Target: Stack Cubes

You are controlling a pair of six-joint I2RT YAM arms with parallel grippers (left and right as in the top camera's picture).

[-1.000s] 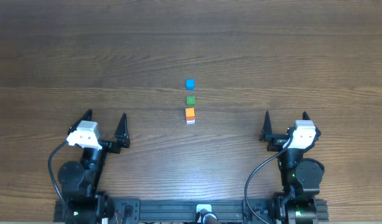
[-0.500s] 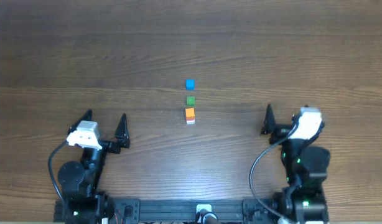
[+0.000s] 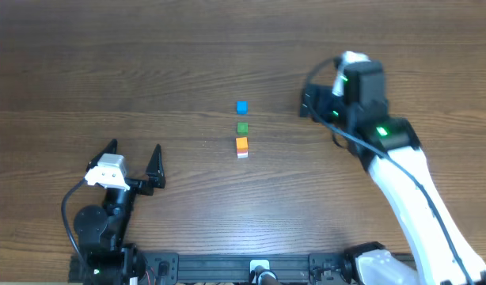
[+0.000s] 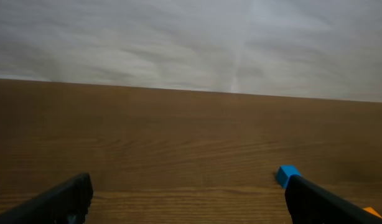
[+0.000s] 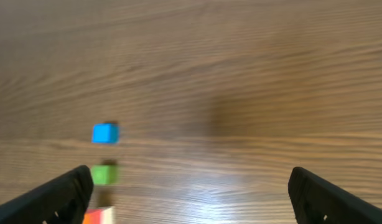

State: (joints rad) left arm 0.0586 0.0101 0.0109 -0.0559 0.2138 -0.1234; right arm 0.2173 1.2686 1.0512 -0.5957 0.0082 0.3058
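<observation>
Left gripper point(image 3: 134, 150): fingers spread wide, nothing between them, near its base at the table's point(image 3: 85, 63) near-left.

Right gripper point(image 3: 316, 104): fingers also spread wide and holding nothing. The arm is stretched out over bare wood, to the right of the cubes and well apart from them.

Cubes sit in a short line at mid-table: blue cube point(image 3: 241, 107) farthest, green cube point(image 3: 242, 127) next, orange cube point(image 3: 241, 143) nearest, with a white sliver point(image 3: 242, 154) touching its near edge.

Right wrist view: looks down on all three colours. Left wrist view: low angle, with the blue cube just beside one finger, an orange corner and a pale wall point(image 4: 178, 43) behind the table.
</observation>
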